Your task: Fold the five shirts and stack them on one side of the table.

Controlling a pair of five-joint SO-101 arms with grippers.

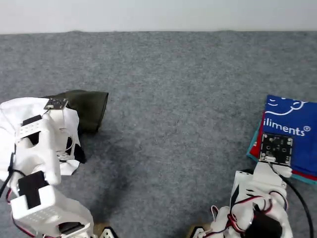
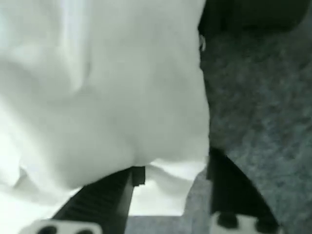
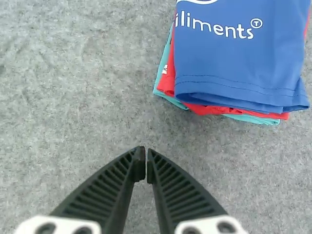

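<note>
Left end effector (image 2: 176, 168) apart, right end effector (image 3: 146, 157) together, 2 loose shirts (image 1: 73, 119), 3 stacked shirts (image 3: 234, 63)

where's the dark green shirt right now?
High view: the dark green shirt lies on the left side of the table, right against the crumpled white shirt.

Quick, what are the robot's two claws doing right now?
Left gripper: open, over the white shirt.
Right gripper: shut, holding nothing, near the folded stack.
</note>
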